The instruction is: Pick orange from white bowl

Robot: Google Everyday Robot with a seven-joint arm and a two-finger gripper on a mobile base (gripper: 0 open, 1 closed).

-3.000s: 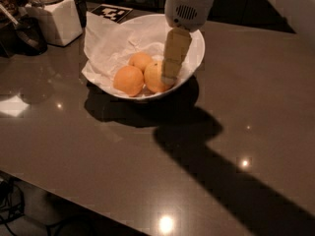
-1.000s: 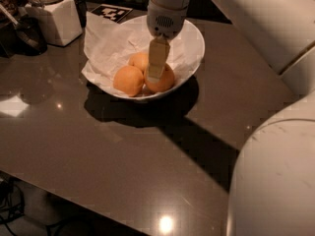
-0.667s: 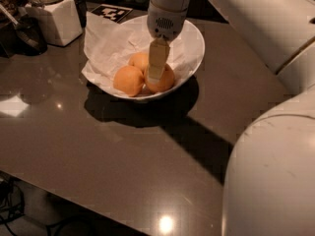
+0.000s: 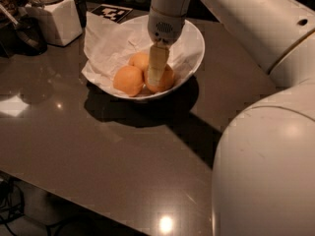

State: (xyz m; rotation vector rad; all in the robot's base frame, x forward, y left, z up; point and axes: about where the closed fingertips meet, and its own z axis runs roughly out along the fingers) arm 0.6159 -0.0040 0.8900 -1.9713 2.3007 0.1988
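The white bowl point(image 4: 194, 58), lined with crumpled white paper point(image 4: 106, 48), stands at the back of the dark table and holds three oranges. The paler, largest orange point(image 4: 166, 78) lies at the right of the group. A deeper-orange one point(image 4: 128, 80) is at the left and a smaller one point(image 4: 140, 60) behind. My gripper point(image 4: 156, 77) reaches down into the bowl from above and sits right at the front-left face of the largest orange, covering part of it.
A white square-based jar point(image 4: 53, 18) stands at the back left beside a dark mug-like object point(image 4: 30, 33). A black-and-white tag point(image 4: 112, 12) lies behind the bowl. My bulky white arm point(image 4: 266, 166) fills the right side. The table's front edge runs diagonally at lower left.
Since three seconds ago the gripper has shifted left and lower onto the largest orange. Over the last second it has barely moved. The oranges and the bowl stay put.
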